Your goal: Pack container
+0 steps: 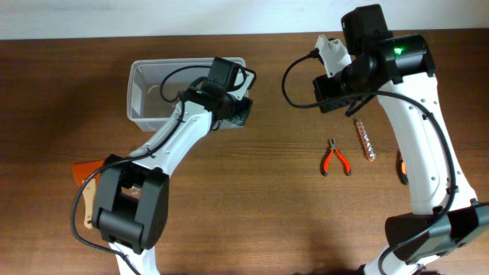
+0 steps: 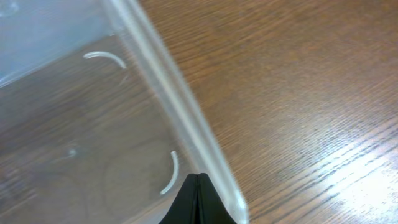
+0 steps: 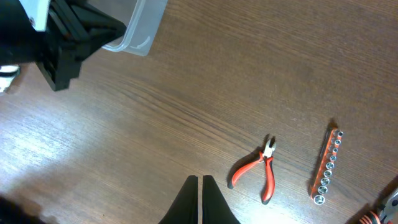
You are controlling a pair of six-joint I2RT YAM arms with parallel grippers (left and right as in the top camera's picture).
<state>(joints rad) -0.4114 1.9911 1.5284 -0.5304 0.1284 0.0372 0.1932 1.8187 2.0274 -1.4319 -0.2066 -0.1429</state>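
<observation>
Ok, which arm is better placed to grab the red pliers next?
Right. The right gripper hangs shut over the table close to the pliers; the left gripper is across at the container rim.

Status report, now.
Left gripper shut at container rim. Right gripper shut, empty. Pliers, socket rail lying outside container.

A dark brown wooden table [image 1: 252, 191] fills nearly every view, its fine grain running lengthwise across the top. Along the far edge in the overhead view lies a pale, whitish strip [image 1: 153, 19]; whether it is wall or floor cannot be told. Light from above leaves a bright glare [image 2: 367, 180] on the wood in the left wrist view and a softer sheen [image 3: 56, 143] in the right wrist view.
</observation>
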